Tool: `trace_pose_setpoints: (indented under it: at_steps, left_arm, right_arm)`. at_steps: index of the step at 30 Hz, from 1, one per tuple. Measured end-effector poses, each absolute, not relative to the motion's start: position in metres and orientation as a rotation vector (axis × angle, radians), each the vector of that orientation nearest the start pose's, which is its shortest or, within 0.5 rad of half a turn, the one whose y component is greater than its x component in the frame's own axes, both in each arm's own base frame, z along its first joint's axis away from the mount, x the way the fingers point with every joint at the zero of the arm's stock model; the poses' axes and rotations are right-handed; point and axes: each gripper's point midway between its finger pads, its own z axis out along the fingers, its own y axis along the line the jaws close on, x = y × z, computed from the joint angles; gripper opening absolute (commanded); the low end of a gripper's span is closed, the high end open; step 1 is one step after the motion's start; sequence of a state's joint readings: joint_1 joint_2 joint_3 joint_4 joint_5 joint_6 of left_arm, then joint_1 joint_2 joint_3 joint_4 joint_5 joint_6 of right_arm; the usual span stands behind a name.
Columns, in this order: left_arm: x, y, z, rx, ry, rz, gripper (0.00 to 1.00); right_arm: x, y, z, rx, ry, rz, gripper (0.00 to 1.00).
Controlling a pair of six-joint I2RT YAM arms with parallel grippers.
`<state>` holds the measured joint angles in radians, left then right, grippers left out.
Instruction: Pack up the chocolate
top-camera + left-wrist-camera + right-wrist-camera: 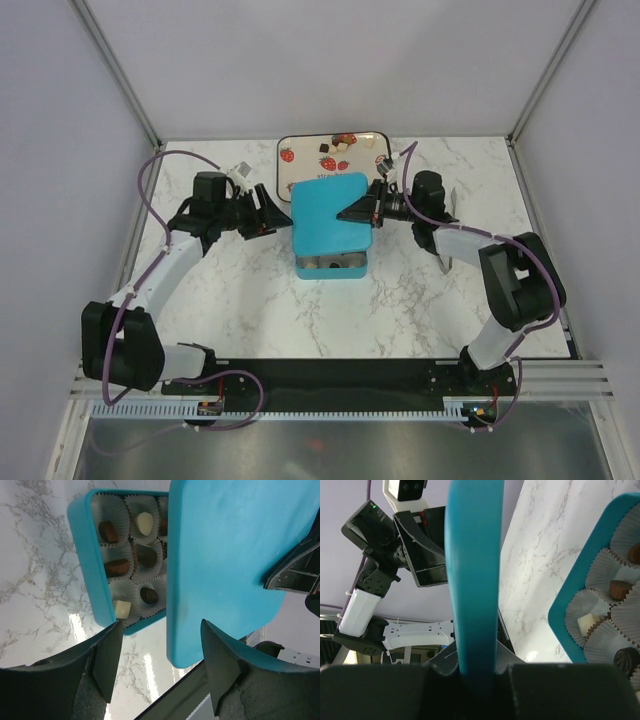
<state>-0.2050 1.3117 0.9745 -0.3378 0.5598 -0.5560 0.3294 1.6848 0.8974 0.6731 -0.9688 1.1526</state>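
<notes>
Surface: white marble-patterned surface (420, 300) carrying everything, my two arms bolted at its near edge.
Box: open teal rectangular box (82, 545) at the centre, within reach of both my arms.
Lid: flat teal lid with rounded corners (330, 212), held above the box and hiding all but its near row from the top camera. I judge it is being lined up for closing.
Tray: cream rectangular tray printed with red strawberries (292, 172), just beyond the box at the far edge.
Right pincer: my right pincer (477, 672) is clamped on the lid's edge and bears its weight, so the lid hangs free of the box.
Left pincer: my left pincer (160, 625) is spread wide, its fingers either side of the lid's opposite edge and gripping nothing. It looks placed to steady that edge.
Cups: white pleated paper liner cups (131, 587) fill the box and keep the pieces apart.
Chocolate: small dark, milk-brown and white chocolate pieces (116, 567) sit one to a cup in the box. A few (328, 163) lie on the tray, unpacked.
</notes>
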Motion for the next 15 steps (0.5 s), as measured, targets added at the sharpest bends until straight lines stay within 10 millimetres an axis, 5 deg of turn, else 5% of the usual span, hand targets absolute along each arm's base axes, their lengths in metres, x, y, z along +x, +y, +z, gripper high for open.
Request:
trace_pose_setpoints:
  at_steps: [9,15]
  left_arm:
    - [0.329,-0.178,0.147,-0.152,2.421,-0.988,0.67]
    - [0.331,-0.180,0.142,-0.168,2.430,-0.998,0.66]
  right_arm:
    - [0.334,0.295,0.178,-0.008,2.099,1.839,0.04]
    - [0.334,0.294,0.161,0.011,2.132,1.830,0.05]
